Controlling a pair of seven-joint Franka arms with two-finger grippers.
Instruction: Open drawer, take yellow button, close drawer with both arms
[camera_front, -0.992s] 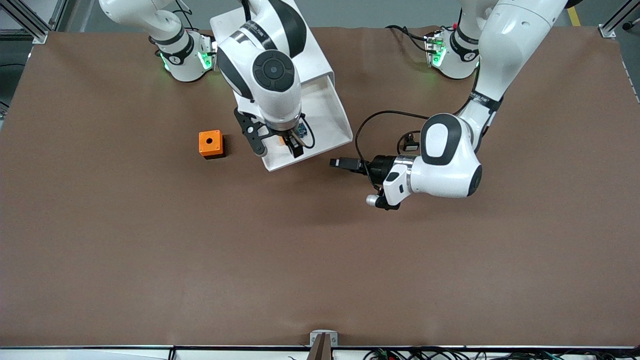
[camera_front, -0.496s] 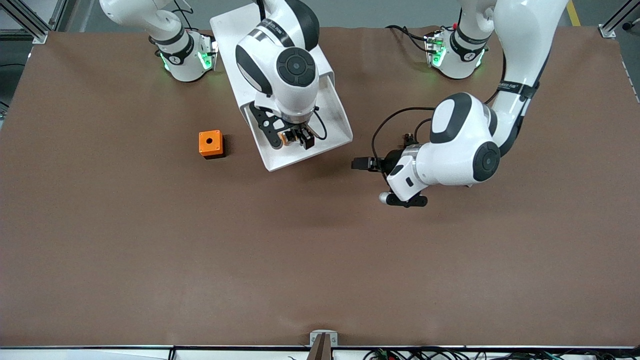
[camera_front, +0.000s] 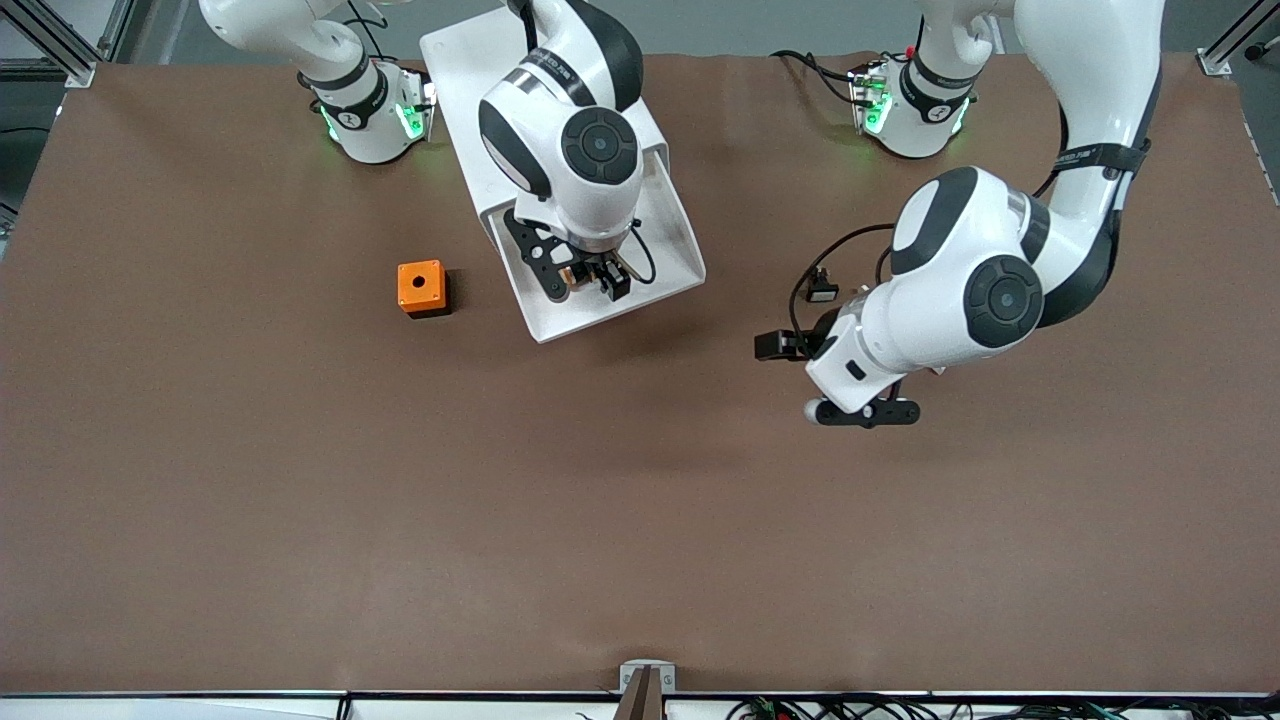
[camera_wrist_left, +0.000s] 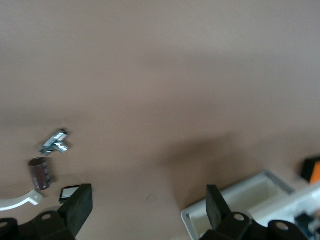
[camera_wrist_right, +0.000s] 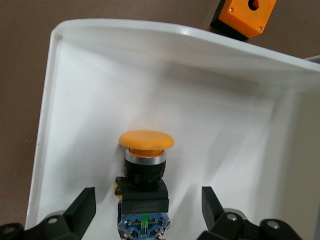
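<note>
Right tool (camera_front: 592, 283) released over the button (camera_wrist_right: 145, 172) in the pulled-out drawer (camera_front: 660, 215); left tool (camera_wrist_left: 147, 207) released over bare surface (camera_front: 300, 480).

The button lies on the white drawer floor between the right tool's spread fingers (camera_wrist_right: 82, 207), orange cap pointing away from the wrist, black-and-blue body nearest it, with white floor showing on both sides. The drawer's raised rim rings it, and the drawer's open end points toward the front camera. An orange cube (camera_front: 421, 288) with a black hole sits on the surface beside the drawer, toward the right arm's end. In the left wrist view a small metal bracket (camera_wrist_left: 55, 142), a dark cylinder (camera_wrist_left: 40, 173) and a small black part with a white face (camera_wrist_left: 70, 192) lie near that tool. The rest of the brown surface nearer the front camera is open. Writing on the arms' bands is too small to read.
</note>
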